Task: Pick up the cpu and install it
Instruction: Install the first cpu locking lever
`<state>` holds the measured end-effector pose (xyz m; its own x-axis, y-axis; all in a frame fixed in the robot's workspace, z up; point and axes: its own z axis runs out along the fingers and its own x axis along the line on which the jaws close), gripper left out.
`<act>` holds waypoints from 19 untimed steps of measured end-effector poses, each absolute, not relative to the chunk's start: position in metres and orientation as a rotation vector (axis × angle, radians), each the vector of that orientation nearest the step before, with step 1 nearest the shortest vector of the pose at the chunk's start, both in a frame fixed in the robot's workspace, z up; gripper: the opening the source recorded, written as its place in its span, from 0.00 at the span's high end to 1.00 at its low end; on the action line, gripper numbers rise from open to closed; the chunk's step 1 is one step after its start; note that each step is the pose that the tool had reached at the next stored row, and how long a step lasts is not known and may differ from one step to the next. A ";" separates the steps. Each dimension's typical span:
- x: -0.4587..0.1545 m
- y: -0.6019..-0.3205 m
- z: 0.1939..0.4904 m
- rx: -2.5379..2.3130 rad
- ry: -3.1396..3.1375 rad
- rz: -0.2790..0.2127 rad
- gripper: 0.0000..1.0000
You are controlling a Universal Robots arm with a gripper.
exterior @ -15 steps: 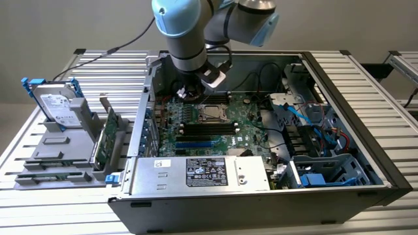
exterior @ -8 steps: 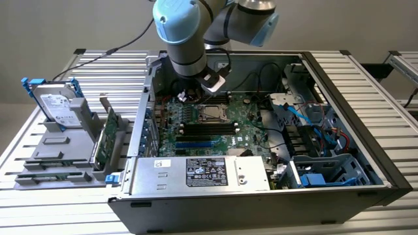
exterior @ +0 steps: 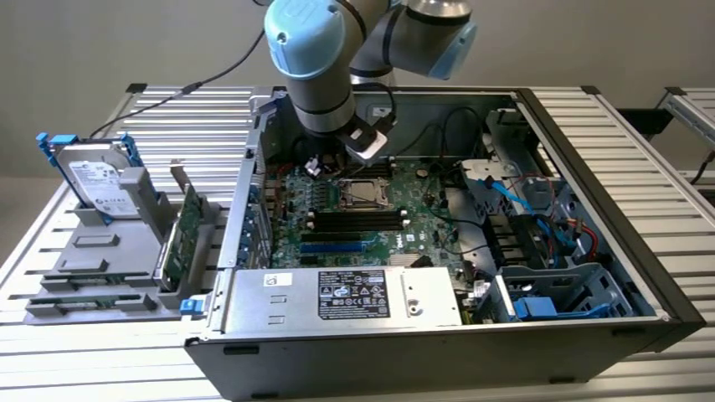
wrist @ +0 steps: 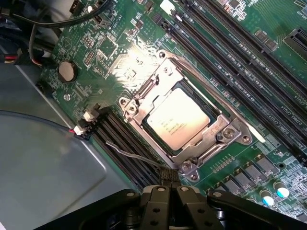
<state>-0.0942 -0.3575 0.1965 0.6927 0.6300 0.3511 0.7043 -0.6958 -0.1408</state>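
The cpu (wrist: 176, 118), a small square chip with a dull silver top, lies flat in its socket on the green motherboard (wrist: 120, 57), inside the metal retention frame (wrist: 144, 98). In the exterior view the cpu (exterior: 360, 193) sits near the board's middle, just below the arm's wrist (exterior: 367, 138). My gripper (wrist: 169, 178) is shut, and I see nothing held between its fingers. Its tips rest at the end of the thin wire socket lever (wrist: 136, 154), which juts out beside the socket.
The open computer case (exterior: 625, 251) holds the power supply (exterior: 347, 295) at the front and blue cables with drive bays (exterior: 537, 209) on the exterior view's right. Black memory slots (exterior: 355, 219) lie beside the socket. A hard drive (exterior: 99, 180) and green cards (exterior: 184, 230) stand in a grey rack outside.
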 end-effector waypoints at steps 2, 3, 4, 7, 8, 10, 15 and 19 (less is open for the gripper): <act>-0.093 -0.357 0.196 -2.638 -1.067 -0.404 0.89; -0.092 -0.357 0.196 -2.637 -1.069 -0.404 0.89; -0.092 -0.356 0.196 -2.636 -1.071 -0.403 0.89; -0.089 -0.355 0.196 -2.632 -1.078 -0.403 0.89; -0.088 -0.355 0.195 -2.631 -1.082 -0.403 0.89; -0.087 -0.355 0.195 -2.627 -1.088 -0.402 0.89; -0.082 -0.355 0.195 -2.619 -1.105 -0.399 0.89; -0.079 -0.355 0.195 -2.615 -1.113 -0.398 0.89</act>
